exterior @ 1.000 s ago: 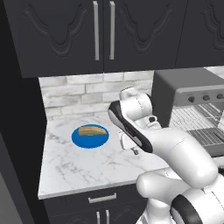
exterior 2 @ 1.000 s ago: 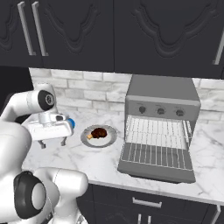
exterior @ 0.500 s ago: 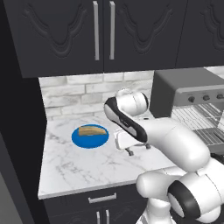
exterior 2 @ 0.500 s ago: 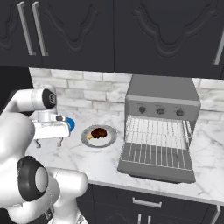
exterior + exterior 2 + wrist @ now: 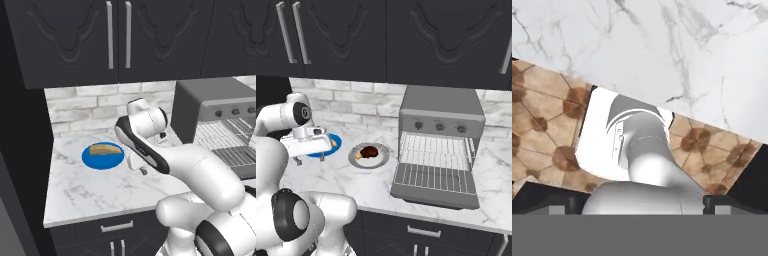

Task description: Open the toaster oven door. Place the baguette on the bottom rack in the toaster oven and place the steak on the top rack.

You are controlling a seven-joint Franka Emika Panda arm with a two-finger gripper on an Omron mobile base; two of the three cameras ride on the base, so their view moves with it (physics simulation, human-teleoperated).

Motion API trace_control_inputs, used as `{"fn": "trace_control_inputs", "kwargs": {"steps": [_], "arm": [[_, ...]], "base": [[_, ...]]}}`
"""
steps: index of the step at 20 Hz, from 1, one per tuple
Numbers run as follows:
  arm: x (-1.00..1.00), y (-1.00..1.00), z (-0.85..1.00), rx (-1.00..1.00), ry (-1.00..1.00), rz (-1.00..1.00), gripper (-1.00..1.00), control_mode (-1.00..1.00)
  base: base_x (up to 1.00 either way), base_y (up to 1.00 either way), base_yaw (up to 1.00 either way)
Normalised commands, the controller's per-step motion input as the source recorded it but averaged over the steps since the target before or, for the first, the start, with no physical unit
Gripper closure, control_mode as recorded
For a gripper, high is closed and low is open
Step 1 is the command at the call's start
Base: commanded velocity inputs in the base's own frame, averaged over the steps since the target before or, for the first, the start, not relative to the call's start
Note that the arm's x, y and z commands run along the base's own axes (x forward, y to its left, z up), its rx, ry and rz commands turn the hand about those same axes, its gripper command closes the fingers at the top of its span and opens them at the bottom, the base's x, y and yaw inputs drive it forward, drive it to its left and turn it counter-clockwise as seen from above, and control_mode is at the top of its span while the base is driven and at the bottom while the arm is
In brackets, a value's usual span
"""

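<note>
Hovering over the white marble counter (image 5: 95,187), my two-finger gripper (image 5: 308,161) hangs spread and empty beside the round blue plate (image 5: 91,160) bearing the tan baguette (image 5: 105,149). I see the grey toaster oven door (image 5: 434,184) folded down flat (racks bare), with the dark brown steak (image 5: 369,151) on its grey plate (image 5: 379,159) alongside.

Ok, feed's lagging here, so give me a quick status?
Gripper open, empty, well above the counter beside the blue plate. Baguette on that plate, steak on the grey plate. Oven door down, racks bare. Nothing blocking.

The gripper (image 5: 308,159) has swung left and slightly higher over the counter, closer to the baguette (image 5: 105,149).
</note>
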Motion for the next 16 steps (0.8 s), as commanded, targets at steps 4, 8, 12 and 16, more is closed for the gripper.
{"fn": "trace_control_inputs", "kwargs": {"steps": [4, 8, 12, 16], "arm": [[0.34, 0.12, -0.01, 0.08, -0.42, 0.00, -1.00, -1.00], [0.53, 0.15, 0.00, 0.18, -0.22, 0.04, -1.00, -1.00], [0.37, 0.28, 0.09, 0.07, -0.09, 0.09, -1.00, -1.00], [0.32, 0.19, 0.05, 0.05, 0.00, 0.13, -1.00, -1.00]], "base": [[0.00, 0.00, 0.00], [0.00, 0.00, 0.00], [0.00, 0.00, 0.00], [0.00, 0.00, 0.00]]}}
